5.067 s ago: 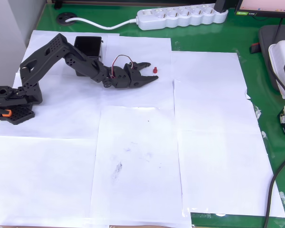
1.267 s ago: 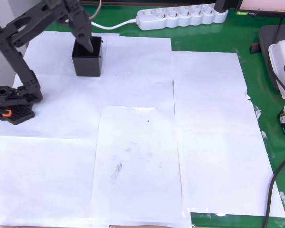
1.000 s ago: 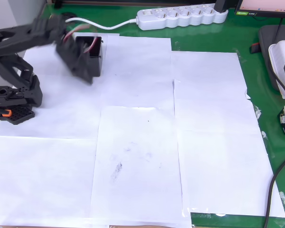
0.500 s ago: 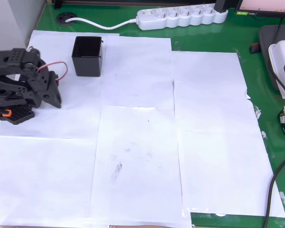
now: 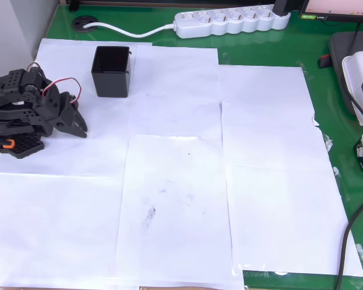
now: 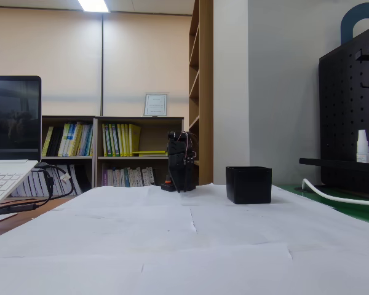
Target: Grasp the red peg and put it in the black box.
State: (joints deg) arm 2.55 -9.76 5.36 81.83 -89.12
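Folded black arm (image 5: pixel 24 106) at the left edge of the overhead view, gripper (image 5: pixel 78 125) pointing right and low over the white paper sheets (image 5: pixel 175 181) covering the green counter (image 5: pixel 260 51). Jaws seemingly together with nothing between them, though hard to tell for sure. Just right and above, at upper left of the frame, black box (image 5: pixel 112 71) upright on the paper, apart from the gripper; inside too dark to make out the red peg. Along the top edge, white power strip (image 5: pixel 233 20). In the fixed view, arm (image 6: pixel 181 161) at centre, black box (image 6: pixel 249 184) right of it.
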